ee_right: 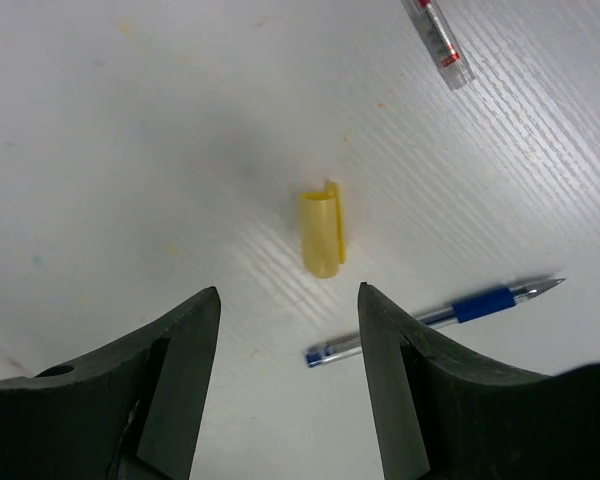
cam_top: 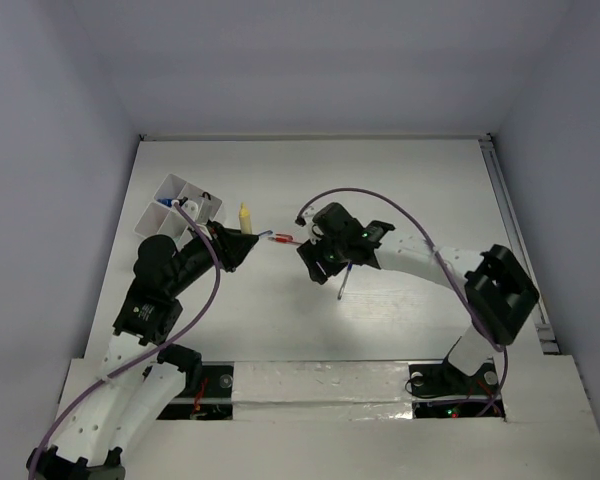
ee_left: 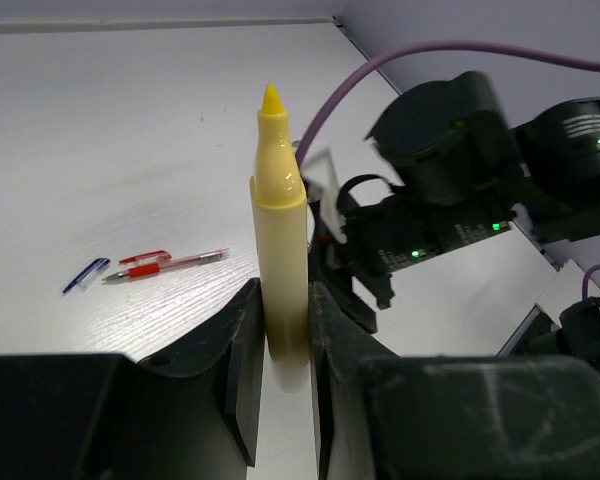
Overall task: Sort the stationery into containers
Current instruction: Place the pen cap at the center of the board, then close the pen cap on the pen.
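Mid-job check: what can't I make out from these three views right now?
- Top view: what lies in the organiser box is too small to tell; the left arm covers its near side.
- Right wrist view: the red pen is cut off by the top edge.
- Top view: the yellow cap does not show; the right gripper hangs over it.

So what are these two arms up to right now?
The left gripper is clamped on a pale yellow marker, uncapped and tip up, near the white organiser box. The right gripper hangs open over a matching yellow cap lying on the table. A blue pen and a red pen lie loose nearby, not yet sorted.
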### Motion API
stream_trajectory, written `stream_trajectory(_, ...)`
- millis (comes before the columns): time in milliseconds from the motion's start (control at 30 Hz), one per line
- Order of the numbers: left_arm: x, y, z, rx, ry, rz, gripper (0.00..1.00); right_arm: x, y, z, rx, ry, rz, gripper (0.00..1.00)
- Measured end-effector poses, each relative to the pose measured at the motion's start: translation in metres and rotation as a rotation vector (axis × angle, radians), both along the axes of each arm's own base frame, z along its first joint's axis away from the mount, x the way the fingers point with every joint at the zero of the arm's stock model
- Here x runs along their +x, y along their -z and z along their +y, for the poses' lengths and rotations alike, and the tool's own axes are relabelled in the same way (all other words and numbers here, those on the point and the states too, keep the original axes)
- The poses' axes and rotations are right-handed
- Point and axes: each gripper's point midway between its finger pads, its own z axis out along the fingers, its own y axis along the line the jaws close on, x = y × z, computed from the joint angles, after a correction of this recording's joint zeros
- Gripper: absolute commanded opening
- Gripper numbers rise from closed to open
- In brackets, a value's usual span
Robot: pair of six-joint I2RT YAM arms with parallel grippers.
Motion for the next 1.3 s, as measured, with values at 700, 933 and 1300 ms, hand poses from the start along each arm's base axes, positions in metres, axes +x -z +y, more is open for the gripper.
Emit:
stream_trajectory(700,0.000,0.000,-0.001,0.000,0.004,0.001,0.00,-0.052,0.033,0.021,0.172,0.161,0.229,0.72)
stream_trajectory(933,-0.001,0.000,-0.001,0.000,0.005,0.001,0.00,-0.032,0.041,0.017,0.142,0.241,0.159,0.71)
stream_trajectory(1300,-0.001,0.000,-0.001,-0.001,0.007,0.001,0.00,0.010,0.042,0.015,0.123,0.331,0.069,0.71)
